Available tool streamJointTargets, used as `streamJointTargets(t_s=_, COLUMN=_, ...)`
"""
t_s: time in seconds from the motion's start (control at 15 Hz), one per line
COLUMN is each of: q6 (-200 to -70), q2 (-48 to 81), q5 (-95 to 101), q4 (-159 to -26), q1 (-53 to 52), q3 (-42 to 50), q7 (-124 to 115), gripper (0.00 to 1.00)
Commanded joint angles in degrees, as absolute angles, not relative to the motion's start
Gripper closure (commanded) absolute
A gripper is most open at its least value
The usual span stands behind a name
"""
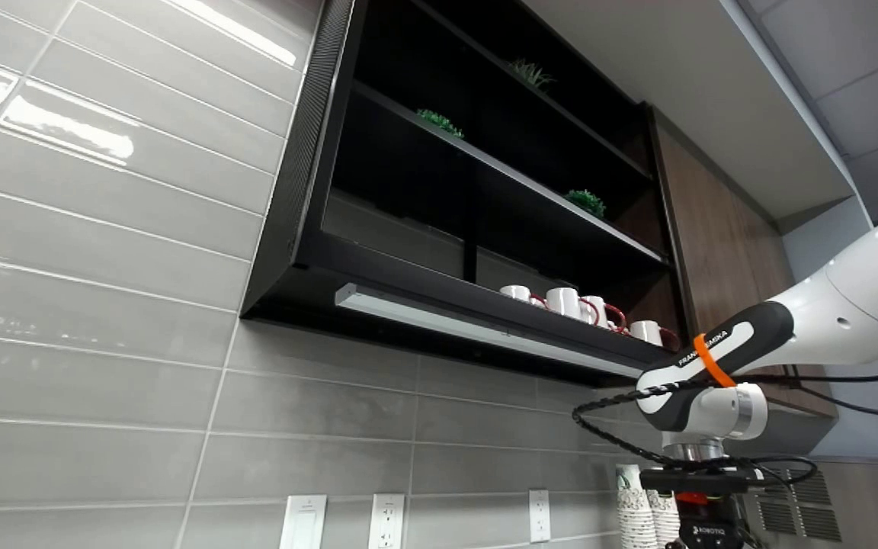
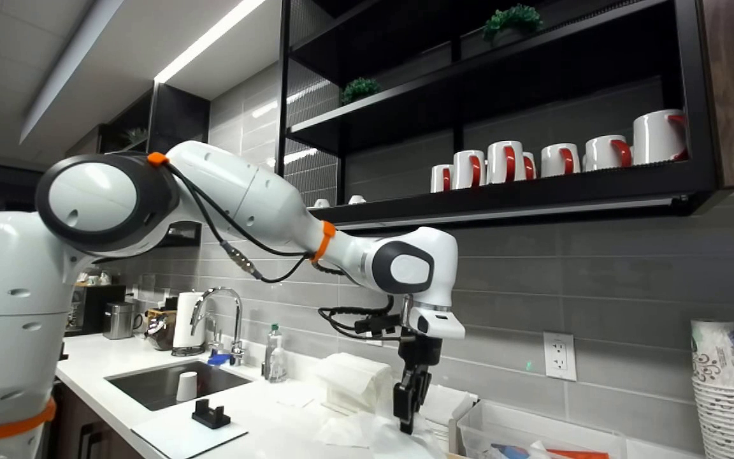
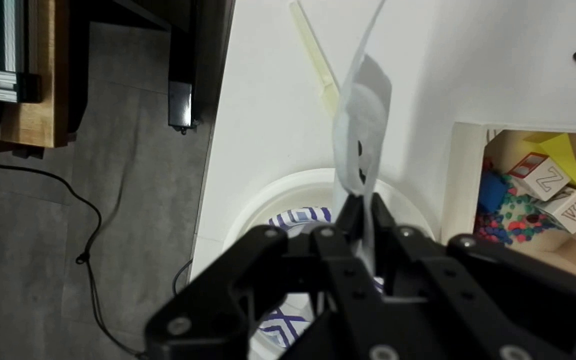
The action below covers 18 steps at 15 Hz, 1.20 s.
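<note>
Room: kitchen; grey tiled wall [image 2: 507, 274] at the back, grey floor [image 3: 28, 240] beyond the edge of the surface [image 3: 268, 100] in wrist view.
Shelf unit [image 2: 501, 196]: black, open, on the wall over the surface; lowest shelf has white mugs [image 2: 505, 161] with red handles, seen in both exterior views; green plants [image 2: 360, 90] higher up.
Surface: white, edge running roughly up-down, left part of wrist view.
Arm [image 2: 259, 191]: white, stretched out in front of the shelf unit, last part dropping below shelf level.
Sink [image 2: 144, 389]: dark, set in the surface, white cup [image 2: 187, 387] inside; well apart from the hand [image 3: 365, 212].
Paper cups [image 2: 730, 389]: tall stack near the wall, both exterior views.
Box [image 3: 460, 185]: pale walls, just beside the bowl [image 3: 263, 197] in wrist view; holds letter blocks [image 3: 543, 177], yellow wedge [image 3: 563, 152], small coloured bits [image 3: 515, 230].
Bowl: white rim, blue-violet pattern inside, under the hand; fingers cover much of it.
Hand: points down, fingertips pressed together, pinching pale sheet [image 3: 358, 125].
Pale sheet: above bowl rim and surface; long axis runs from fingertips up the wrist view, thin free end leaning slightly right. Material: can't tell.
Stick [image 3: 315, 55]: cream, slanted on the surface, lower end passing behind pale sheet.
</note>
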<state>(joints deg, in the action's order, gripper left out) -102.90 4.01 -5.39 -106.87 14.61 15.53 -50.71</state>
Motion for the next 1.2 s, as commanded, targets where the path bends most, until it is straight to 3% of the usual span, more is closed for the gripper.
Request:
streamJointTargets(t_s=0.0, q6=-101.32, q2=5.48, q5=-4.87, q4=-105.35, q1=15.14, q3=16.2, q7=-52.96, gripper=0.98)
streamJointTargets(t_s=0.13, q6=-102.64, q2=4.69, q5=-5.41, q4=-106.33, q1=14.89, q3=15.96, q7=-51.38, gripper=0.94)
streamJointTargets(t_s=1.13, q6=-97.19, q2=6.83, q5=-8.88, q4=-103.38, q1=16.33, q3=17.17, q7=-51.82, gripper=0.98)
